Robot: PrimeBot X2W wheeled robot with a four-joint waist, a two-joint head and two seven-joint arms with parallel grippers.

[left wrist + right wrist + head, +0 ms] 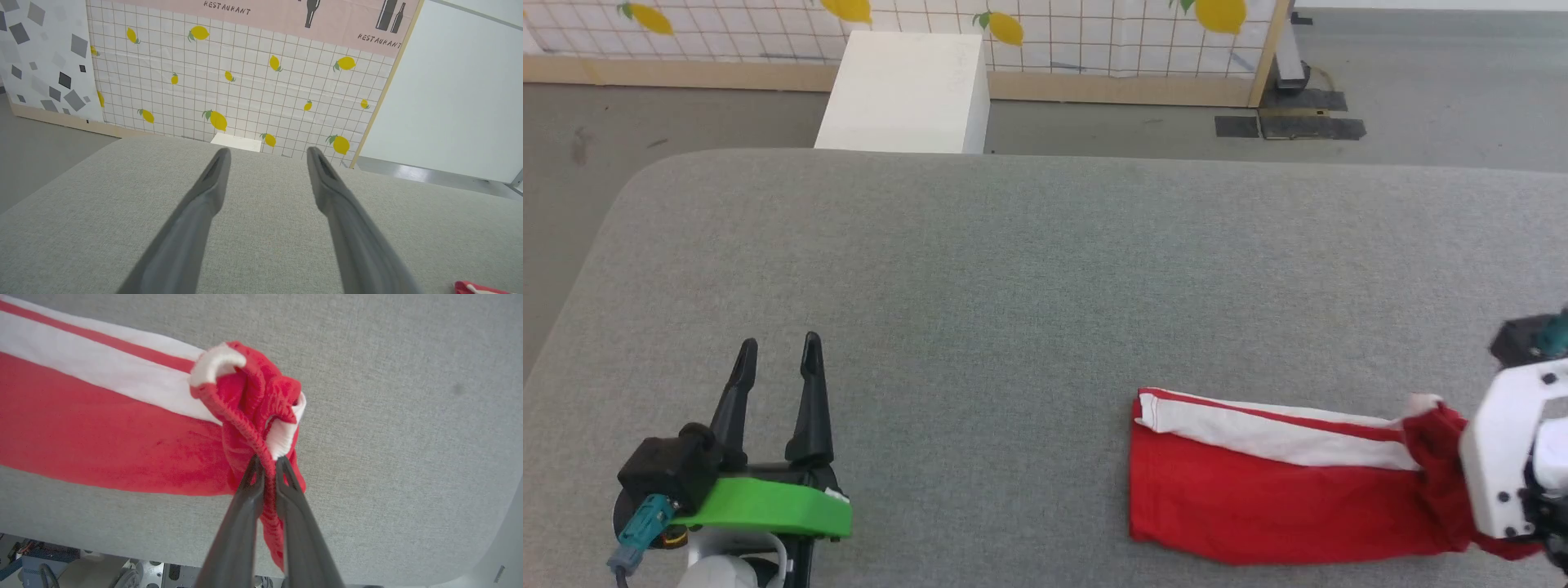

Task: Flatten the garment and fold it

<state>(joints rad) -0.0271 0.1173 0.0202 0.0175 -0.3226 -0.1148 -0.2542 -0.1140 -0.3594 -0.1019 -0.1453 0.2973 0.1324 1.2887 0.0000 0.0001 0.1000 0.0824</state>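
Note:
The red garment (1258,498) lies stretched on the grey table (1013,269) at the lower right, with a white-and-red striped band (1258,429) along its far edge. Its right end is bunched and lifted. My right gripper (265,462) is shut on that bunched waistband end of the garment (122,428), red cloth pinched between the fingers (241,522). In the head view the white right wrist (1515,457) covers the pinch. My left gripper (778,349) rests open at the lower left, far from the cloth, with bare table between its fingers (204,204). A red corner of the garment (478,288) peeks in low at the right of the left wrist view.
A white box (907,90) stands on the floor beyond the table's far edge, before a lemon-print tiled wall (1094,33). The table's near edge (122,547) runs close below the garment in the right wrist view, with equipment underneath.

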